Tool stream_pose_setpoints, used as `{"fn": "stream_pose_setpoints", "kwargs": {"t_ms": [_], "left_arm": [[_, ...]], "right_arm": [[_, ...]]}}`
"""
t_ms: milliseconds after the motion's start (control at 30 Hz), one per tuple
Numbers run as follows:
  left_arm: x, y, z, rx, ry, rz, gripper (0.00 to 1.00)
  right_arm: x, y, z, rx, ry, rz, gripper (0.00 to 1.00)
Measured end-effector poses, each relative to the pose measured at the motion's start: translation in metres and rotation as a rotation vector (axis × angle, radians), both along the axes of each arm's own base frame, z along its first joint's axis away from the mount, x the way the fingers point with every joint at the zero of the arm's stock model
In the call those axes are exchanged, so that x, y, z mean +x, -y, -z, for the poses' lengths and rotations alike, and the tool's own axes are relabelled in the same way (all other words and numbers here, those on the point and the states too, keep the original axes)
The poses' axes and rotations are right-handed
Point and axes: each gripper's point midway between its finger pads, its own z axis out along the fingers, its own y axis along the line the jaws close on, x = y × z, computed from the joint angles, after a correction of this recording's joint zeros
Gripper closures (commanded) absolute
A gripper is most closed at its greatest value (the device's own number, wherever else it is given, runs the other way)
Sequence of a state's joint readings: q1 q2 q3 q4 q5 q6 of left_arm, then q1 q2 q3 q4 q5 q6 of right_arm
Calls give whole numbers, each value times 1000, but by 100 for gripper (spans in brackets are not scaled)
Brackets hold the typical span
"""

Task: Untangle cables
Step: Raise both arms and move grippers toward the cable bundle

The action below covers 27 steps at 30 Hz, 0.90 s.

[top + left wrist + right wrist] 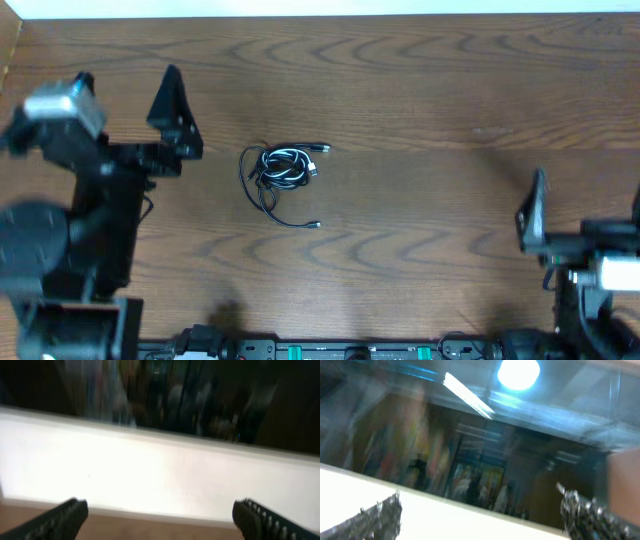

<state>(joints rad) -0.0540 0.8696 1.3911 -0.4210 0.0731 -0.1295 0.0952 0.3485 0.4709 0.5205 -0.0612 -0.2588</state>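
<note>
From overhead, the cables (284, 168) lie in one small, loose knot on the wooden desk (430, 200), a little left of centre. Black cords and one white cord are coiled over one another, so the separate strands cannot be followed through the middle. One end with a small plug (321, 148) pokes out at the upper right of the knot. A single black strand loops out below it and ends in another small plug (316, 224) lying on the wood. Nothing touches the bundle. The left arm (90, 200) stands at the desk's left side, near the knot but apart from it. The right arm (600, 260) is at the far right, well apart from it. Along the near edge runs a dark rail (330, 350) with green tags, whose print is too small to read.

In the left wrist view, the left tool (161, 507) has its two dark fingers (65, 517) set wide apart at the lower corners, with nothing between them. Beyond them is a strip of wood, then a pale band (160, 470) and a dark, blurred background.

In the right wrist view, the right tool (480, 502) likewise has its ridged fingers (585, 510) spread wide and empty. Behind them a round ceiling lamp (519, 372) glows above a blurred room.
</note>
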Motion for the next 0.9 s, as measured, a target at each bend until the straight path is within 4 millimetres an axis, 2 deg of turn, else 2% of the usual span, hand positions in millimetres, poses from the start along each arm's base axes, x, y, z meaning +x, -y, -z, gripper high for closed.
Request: {"fn": "stream_pose_setpoints", "kwargs": {"t_ms": [67,167,333,467,533,633,767,833,867,900], "left_arm": [[8,1,6,4,-84,5,2],[21,3,28,11,-214,8,2],[43,5,91,22,-472,15,2],[62,14,141,16,-655,59,2],[74,21,159,3,-712,98,2],[82,33,188,-21,-817,157,2],[91,46,221,-62,-930,224,1],[94,52,238,-85,-990,256,27],[94,56,248,-101,-1033,272,37],[92,58,258,-115,-1075,284,42]], "right_arm": [[19,-5,-6,-19,-84,-16,1],[49,-14,-9,-51,-230,-49,1],[100,-33,-4,-101,-493,-131,1],[138,-48,19,-130,-713,-201,1],[154,-57,31,-140,-789,-249,1],[171,-73,54,-151,-863,-343,1],[183,-94,91,-152,-973,-482,1],[183,-103,108,-147,-1031,-552,1],[183,-107,115,-138,-1057,-586,1],[182,-112,122,-124,-1087,-626,1]]}}
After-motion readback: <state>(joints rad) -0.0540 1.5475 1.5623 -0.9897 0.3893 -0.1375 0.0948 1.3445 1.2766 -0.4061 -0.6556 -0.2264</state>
